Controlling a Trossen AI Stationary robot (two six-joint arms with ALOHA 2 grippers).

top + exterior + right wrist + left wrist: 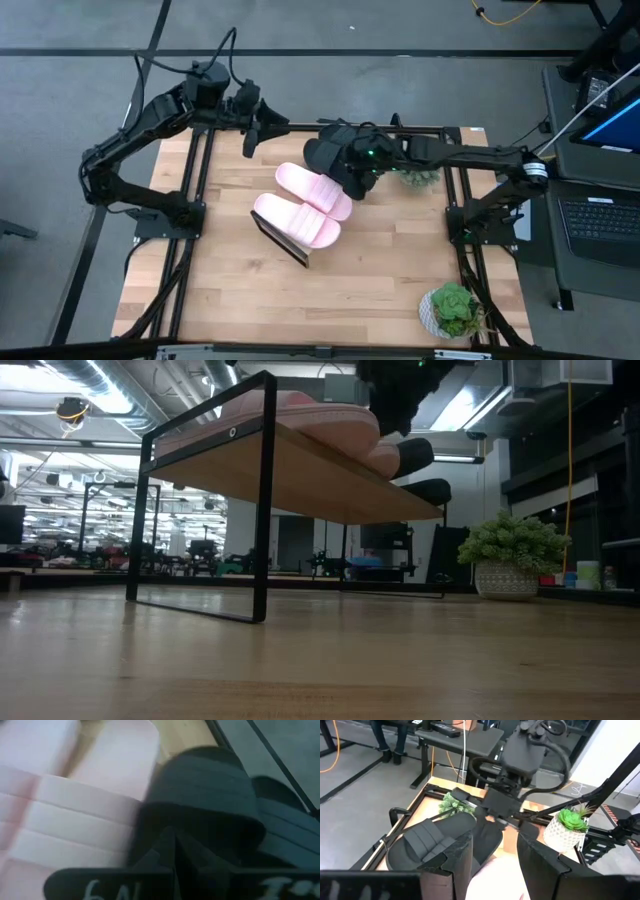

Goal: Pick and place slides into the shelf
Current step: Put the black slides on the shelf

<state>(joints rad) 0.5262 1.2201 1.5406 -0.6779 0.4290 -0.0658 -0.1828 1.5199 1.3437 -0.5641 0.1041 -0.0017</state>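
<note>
Right gripper (352,172) is hanging over the back middle of the table (300,300), with a black slide (200,795) directly in front of its fingers; whether they are pinching the strap or merely meeting against it cannot be told. Left gripper (495,865) is waiting with fingers spread at the table's back edge, at about eleven o'clock from the shelf (300,470).

Going down in size: the table is carrying the slanted shelf near its centre. Two pink slides (305,205) are lying side by side on the board. Black slides (325,150) are at roughly one o'clock from the pink pair, just beside them. A potted plant (450,310) is standing at five o'clock, well apart.
</note>
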